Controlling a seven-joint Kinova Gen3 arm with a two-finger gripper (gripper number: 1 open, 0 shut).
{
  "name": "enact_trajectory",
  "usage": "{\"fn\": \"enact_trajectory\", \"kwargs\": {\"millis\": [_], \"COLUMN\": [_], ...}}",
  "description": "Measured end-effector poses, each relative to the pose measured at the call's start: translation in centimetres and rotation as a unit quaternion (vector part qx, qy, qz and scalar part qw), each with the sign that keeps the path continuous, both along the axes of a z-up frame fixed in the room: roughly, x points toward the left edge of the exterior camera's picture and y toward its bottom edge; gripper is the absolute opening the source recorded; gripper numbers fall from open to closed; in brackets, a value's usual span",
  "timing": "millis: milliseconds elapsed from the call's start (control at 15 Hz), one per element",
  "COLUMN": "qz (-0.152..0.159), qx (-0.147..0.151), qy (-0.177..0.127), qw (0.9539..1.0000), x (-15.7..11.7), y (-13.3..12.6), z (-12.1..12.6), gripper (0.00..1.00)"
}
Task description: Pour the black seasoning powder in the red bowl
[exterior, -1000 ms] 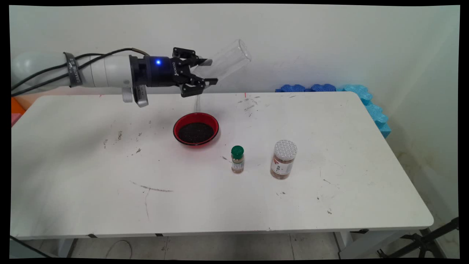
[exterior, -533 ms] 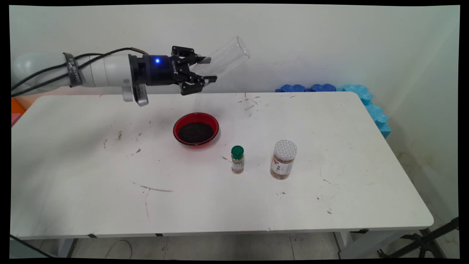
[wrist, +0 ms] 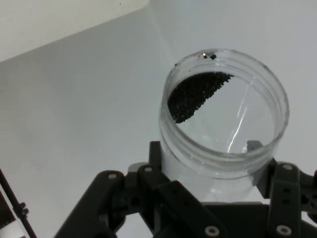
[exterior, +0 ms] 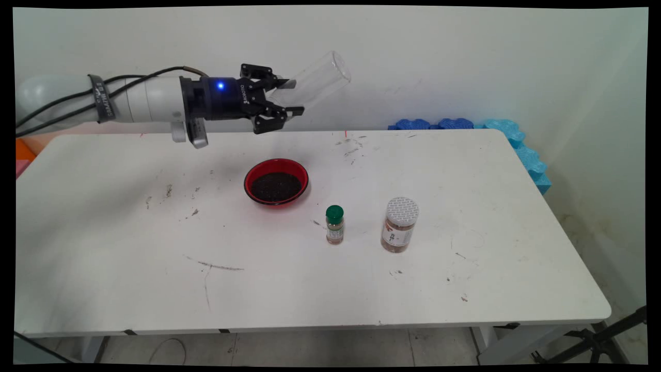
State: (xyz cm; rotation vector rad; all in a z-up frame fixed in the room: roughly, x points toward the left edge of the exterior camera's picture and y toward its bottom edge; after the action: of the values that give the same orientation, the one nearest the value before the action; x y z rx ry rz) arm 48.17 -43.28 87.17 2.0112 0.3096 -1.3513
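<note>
One clear jar (exterior: 317,82) in claw (exterior: 293,96)

The arm (exterior: 129,101) reaches horizontally rightward, raised, its fingers (exterior: 292,82) clamped.

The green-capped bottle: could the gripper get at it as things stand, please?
Probably not yet: the gripper is shut on a clear jar. The green-capped bottle itself stands uncrowded.

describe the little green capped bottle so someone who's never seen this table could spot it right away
On the white table, start at the red bowl of dark grains near the middle and look toward the near right. Two containers stand upright there, apart from each other. The small spice bottle with the green cap is the nearer one to the bowl; its neighbour, the wider jar with a white lid, is taller.
</note>
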Motion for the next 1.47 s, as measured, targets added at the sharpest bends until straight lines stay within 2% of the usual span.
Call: {"fn": "enact_trajectory", "kwargs": {"millis": [267,467,667,867,1133,1200,1267,1333,1467], "qz": [-0.016,-0.040,-0.072,-0.095,-0.126,-0.135,-0.140,-0.150,-0.171], "qx": [-0.025,-0.059,-0.102,-0.135,-0.179,-0.192,-0.201,-0.216,-0.250], "qy": [-0.042,-0.090,-0.147,-0.184,-0.232,-0.247,-0.256,-0.273,-0.308], "qw": [0.9987,0.9934,0.9811,0.9690,0.9478,0.9402,0.9350,0.9255,0.9020], "x": [0.4,0.8,1.3,1.5,1.6,1.7,1.7,1.7,1.8], "y": [0.2,0.6,1.0,1.4,1.9,2.0,2.0,2.1,2.2], "z": [0.2,0.4,0.7,1.1,1.7,1.9,2.0,2.2,2.7], "gripper": [0.00,0.00,0.00,0.00,0.00,0.00,0.00,0.00,0.00]}}
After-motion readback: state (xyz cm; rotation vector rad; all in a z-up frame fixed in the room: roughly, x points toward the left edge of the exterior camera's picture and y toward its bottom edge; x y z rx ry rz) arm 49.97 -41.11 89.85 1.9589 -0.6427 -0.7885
